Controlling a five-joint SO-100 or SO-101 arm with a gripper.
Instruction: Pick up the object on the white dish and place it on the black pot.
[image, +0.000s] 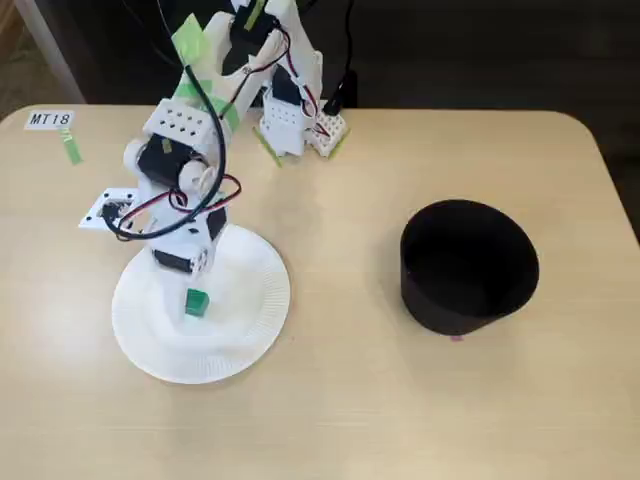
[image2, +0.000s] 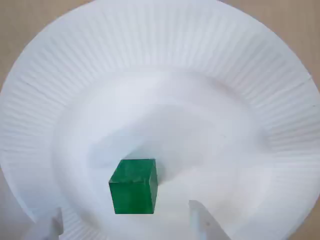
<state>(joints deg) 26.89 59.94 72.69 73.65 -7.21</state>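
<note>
The tiny bright green cube (image: 196, 301) lies on the white paper plate (image: 255, 320) at the left of the table in the fixed view. In the wrist view the cube (image2: 133, 186) sits low in the plate's flat middle (image2: 165, 60). My gripper (image: 193, 288) hangs over the plate just above the cube. It is open: the two fingertips (image2: 204, 222) show at the bottom edge of the wrist view, one on each side of the cube and clear of it. The matte black pot (image: 468, 265) stands upright at the right, far from the gripper.
The arm's base (image: 290, 120) stands at the table's back edge. A white label reading MT18 (image: 50, 119) and a green tape strip (image: 72, 150) are at the back left corner. Bare tabletop (image: 345, 300) lies between plate and pot.
</note>
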